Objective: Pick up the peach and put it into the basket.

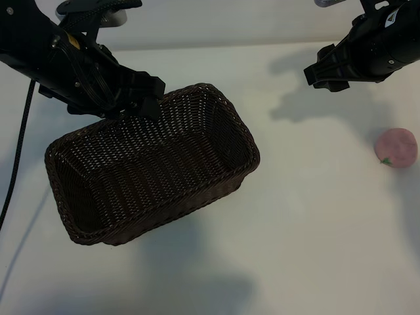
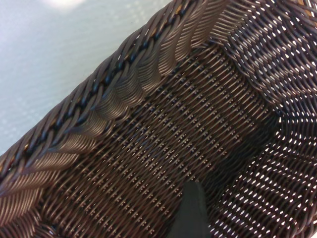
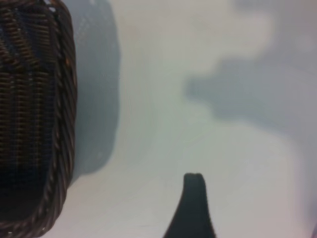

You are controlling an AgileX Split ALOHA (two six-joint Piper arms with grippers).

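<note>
Peach [image 1: 396,147] is sitting untouched on the white table [image 1: 315,223] at the far right edge of the exterior view, well apart from the basket [image 1: 154,167], so nothing of the task is looking done yet: pick, carry and drop are all remaining. It's a small round pale-pink fruit, matte and slightly fuzzy-looking, with a tiny green leaf mark at its lower left. Right gripper [image 1: 321,72] is hovering above the table, up and to the left of the peach, between it and the basket, jaws standing open and holding nothing; its wrist view is showing only bare tabletop, one dark fingertip [image 3: 193,198] and the basket corner, no peach. Basket is dark-brown woven wicker, rectangular with rounded corners and a braided rim [image 2: 84,106], tight ribbed weave on the floor, looser open weave on the walls letting light through; it's empty and lying skewed on the table. Left gripper [image 1: 147,98] is hanging over the basket's far rim, jaws open, gripping nothing as far as I can judge. Table is smooth, plain, shadowed by both arms.
</note>
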